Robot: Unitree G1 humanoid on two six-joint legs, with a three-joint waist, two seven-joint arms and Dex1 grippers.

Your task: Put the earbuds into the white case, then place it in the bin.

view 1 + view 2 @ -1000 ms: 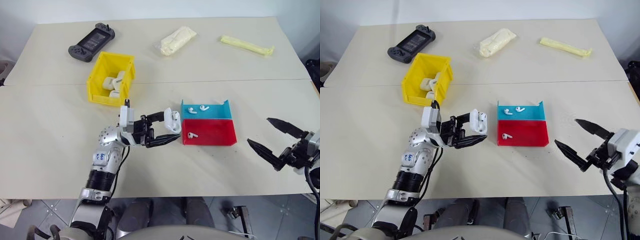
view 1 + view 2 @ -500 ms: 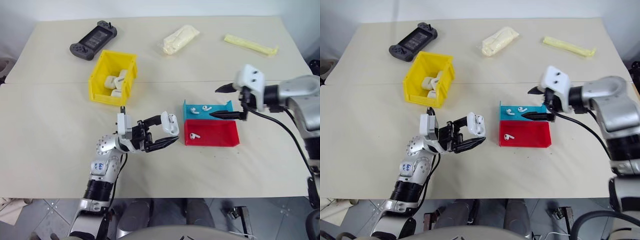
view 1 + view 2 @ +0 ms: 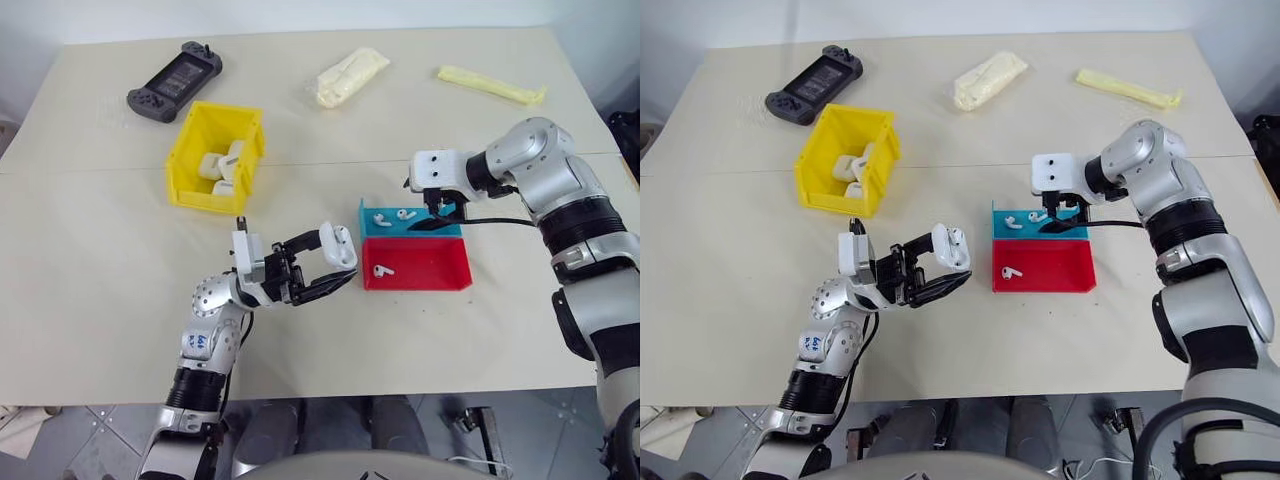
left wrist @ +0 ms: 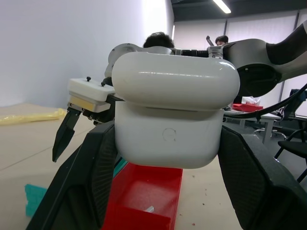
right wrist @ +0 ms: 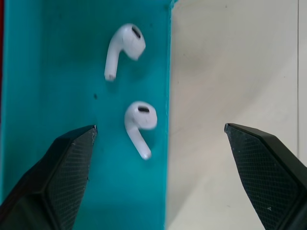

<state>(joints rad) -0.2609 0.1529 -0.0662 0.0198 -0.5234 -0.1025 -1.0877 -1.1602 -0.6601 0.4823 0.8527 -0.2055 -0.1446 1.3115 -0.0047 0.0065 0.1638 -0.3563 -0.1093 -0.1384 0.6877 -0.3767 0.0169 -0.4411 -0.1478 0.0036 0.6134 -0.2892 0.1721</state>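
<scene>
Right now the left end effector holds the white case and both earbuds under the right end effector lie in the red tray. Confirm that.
Wrong tray. The left end effector does hold the white case, but the two earbuds under the right end effector lie in the blue tray, as the right wrist view shows.

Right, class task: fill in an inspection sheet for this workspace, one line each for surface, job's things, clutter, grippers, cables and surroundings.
Surface: beige table.
Job's things: white case, lid open; two earbuds in blue tray, one earbud in red tray; yellow bin holding white cases.
Clutter: black controller, two pale yellow packets.
Grippers: left gripper shut on the case; right gripper open above the blue tray.
Cables: black cable along the right arm.
Surroundings: people behind; tiled floor.
</scene>
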